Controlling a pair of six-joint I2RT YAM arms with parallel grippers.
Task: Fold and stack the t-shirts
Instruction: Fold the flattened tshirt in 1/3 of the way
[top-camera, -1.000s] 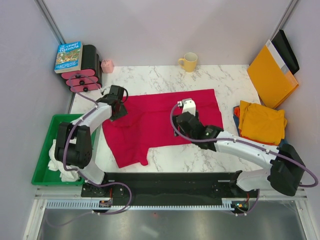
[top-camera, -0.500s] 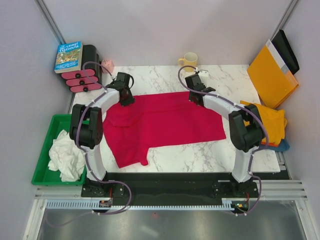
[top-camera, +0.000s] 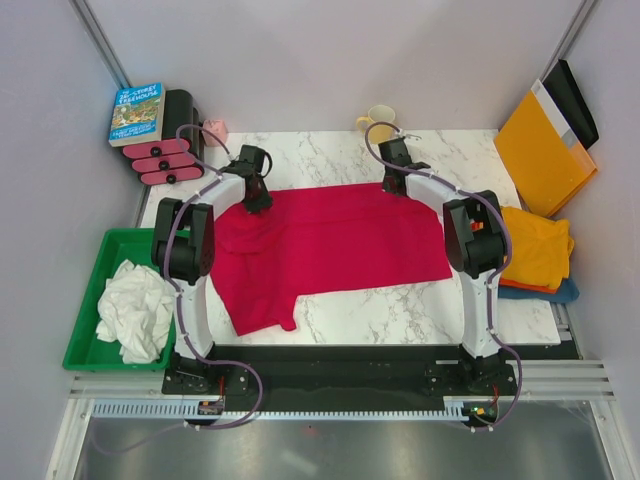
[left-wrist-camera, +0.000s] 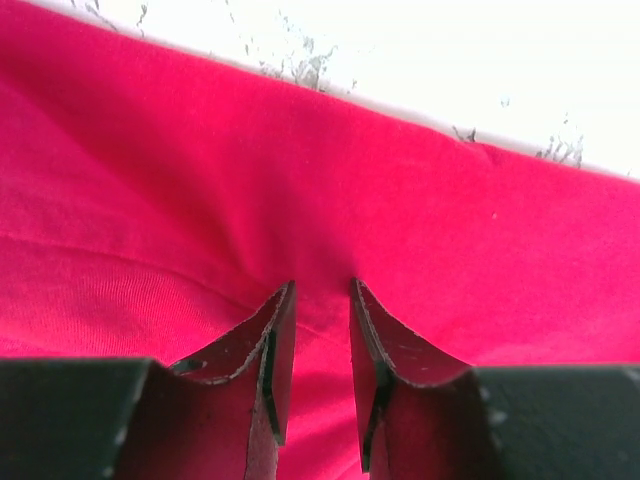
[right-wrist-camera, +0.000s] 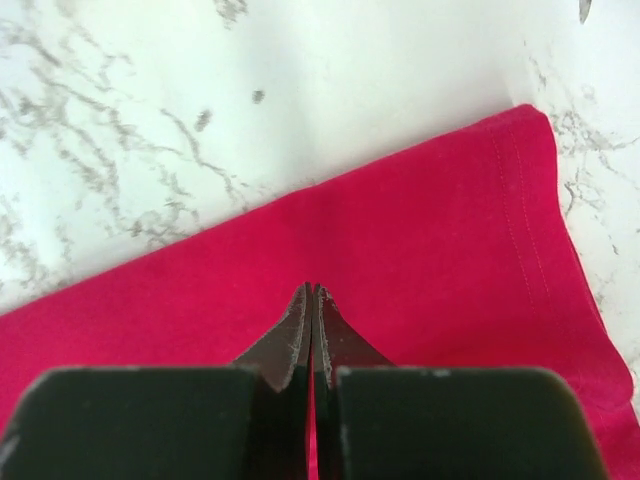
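A crimson red t-shirt (top-camera: 330, 245) lies spread on the marble table. My left gripper (top-camera: 258, 198) is at its far left edge. In the left wrist view the red cloth (left-wrist-camera: 300, 150) puckers toward that gripper (left-wrist-camera: 320, 290), whose jaws stand a little apart with nothing between them. My right gripper (top-camera: 397, 183) is at the far edge further right. In the right wrist view it (right-wrist-camera: 313, 290) is shut empty just above the red cloth (right-wrist-camera: 450, 250) just inside the hem, a red sliver showing between the fingers. A mustard-yellow t-shirt (top-camera: 535, 245) tops a folded stack at right, over a blue one (top-camera: 565, 292).
A green tray (top-camera: 85, 260) at the left holds a white cloth (top-camera: 135, 310). At the back stand a yellow mug (top-camera: 372, 115), a small pink item (top-camera: 215, 130), a book (top-camera: 137, 112) on a black rack, and an orange-yellow envelope (top-camera: 545, 150) leaning at the right wall.
Both arms have stretched out to the shirt's far edge. The right gripper left the shirt's middle and shut there; the left gripper moved off the sleeve and narrowed over cloth.
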